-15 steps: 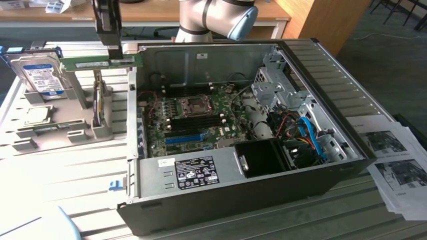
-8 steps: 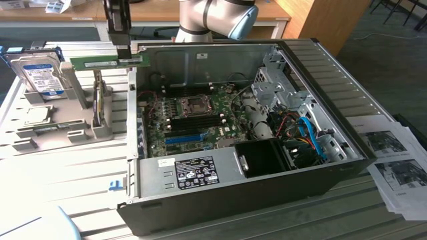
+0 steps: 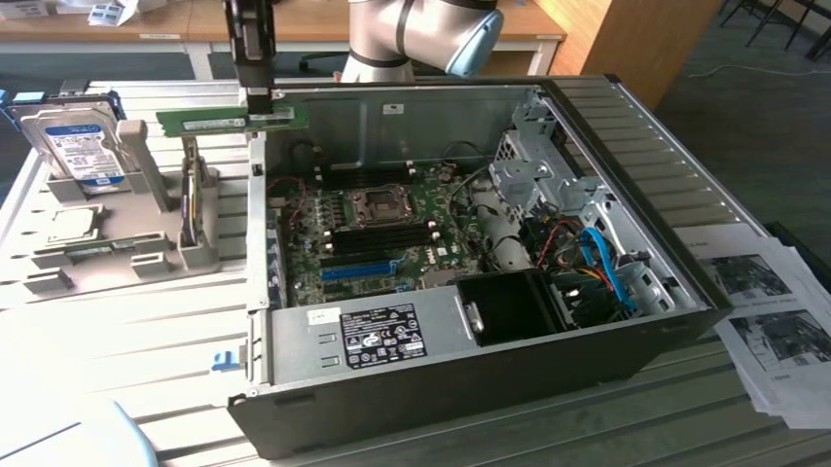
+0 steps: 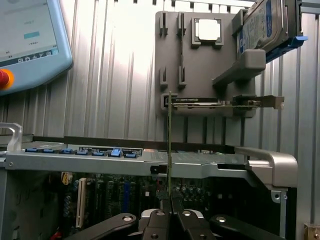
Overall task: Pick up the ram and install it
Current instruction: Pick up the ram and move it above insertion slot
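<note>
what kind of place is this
Most likely a robotics lab bench in an office-like room: an open computer case lies on a slatted metal table, a grey fixture holds a hard drive, and wooden desks stand behind.

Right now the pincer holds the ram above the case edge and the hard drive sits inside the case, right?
No: the exterior view shows the hard drive standing in the grey holder outside the case; the pincer does hold the ram.

Hand [image 4: 170,204] pinching ram [image 4: 170,140] edge-on — case rim [image 4: 100,162] behind.
</note>
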Controlling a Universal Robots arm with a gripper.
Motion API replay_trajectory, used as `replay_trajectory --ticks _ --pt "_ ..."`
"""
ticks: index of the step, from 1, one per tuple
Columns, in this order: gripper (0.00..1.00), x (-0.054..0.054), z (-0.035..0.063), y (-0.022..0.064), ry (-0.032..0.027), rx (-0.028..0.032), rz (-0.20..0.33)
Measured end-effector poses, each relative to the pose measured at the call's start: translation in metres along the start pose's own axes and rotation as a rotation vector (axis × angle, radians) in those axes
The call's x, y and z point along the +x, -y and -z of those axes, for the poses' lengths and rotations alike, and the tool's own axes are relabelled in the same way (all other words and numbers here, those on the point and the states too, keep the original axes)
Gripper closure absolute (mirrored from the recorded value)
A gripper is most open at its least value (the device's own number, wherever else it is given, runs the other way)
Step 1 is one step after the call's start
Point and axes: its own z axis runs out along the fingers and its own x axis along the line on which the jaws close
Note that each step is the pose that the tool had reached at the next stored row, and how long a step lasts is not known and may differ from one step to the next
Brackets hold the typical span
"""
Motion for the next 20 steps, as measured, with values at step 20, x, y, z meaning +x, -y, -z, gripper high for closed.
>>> replay_trajectory --ticks 20 --pt "0.89 0.002 0.0021 0.0382 0.0001 -0.0028 0.000"
